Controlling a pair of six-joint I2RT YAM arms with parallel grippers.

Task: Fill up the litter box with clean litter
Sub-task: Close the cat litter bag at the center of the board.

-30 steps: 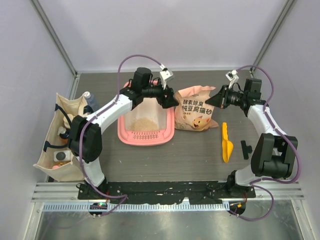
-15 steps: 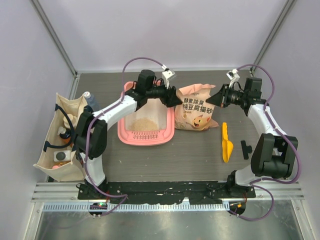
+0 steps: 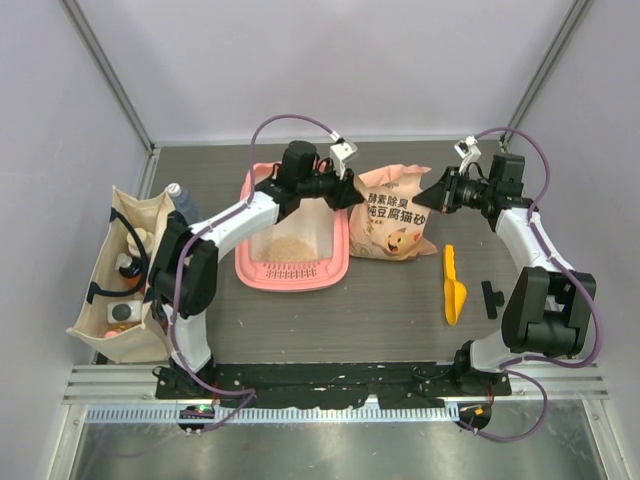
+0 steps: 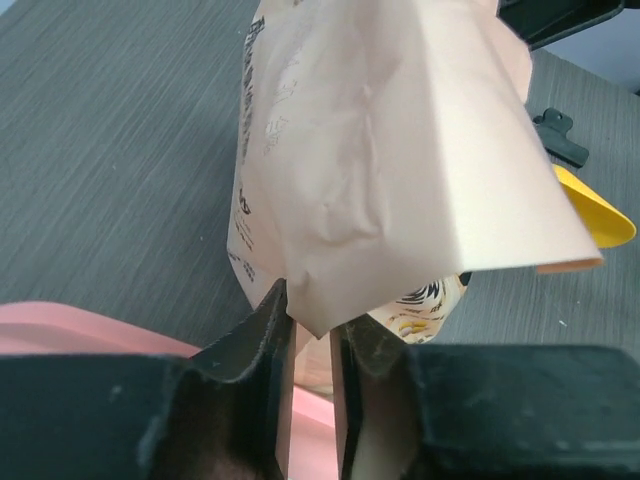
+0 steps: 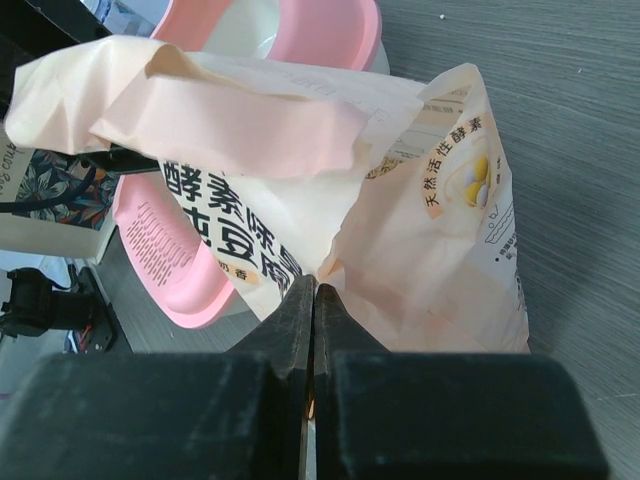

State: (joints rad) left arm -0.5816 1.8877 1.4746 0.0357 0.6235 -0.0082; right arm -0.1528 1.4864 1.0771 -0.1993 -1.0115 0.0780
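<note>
My left gripper [image 4: 310, 312] is nearly closed, pinching a thin flap of the cat litter bag [image 3: 392, 222]. My right gripper [image 5: 313, 292] is clamped flat on the bag's opposite edge. Between them the film is soft and creased. I judge it slippery and bottom-heavy with granules, so the top corners are the places to hold. The litter box [image 3: 290, 281] lies just beside and under my left gripper, with a thin patch of clean litter [image 3: 290, 247] on its floor.
</note>
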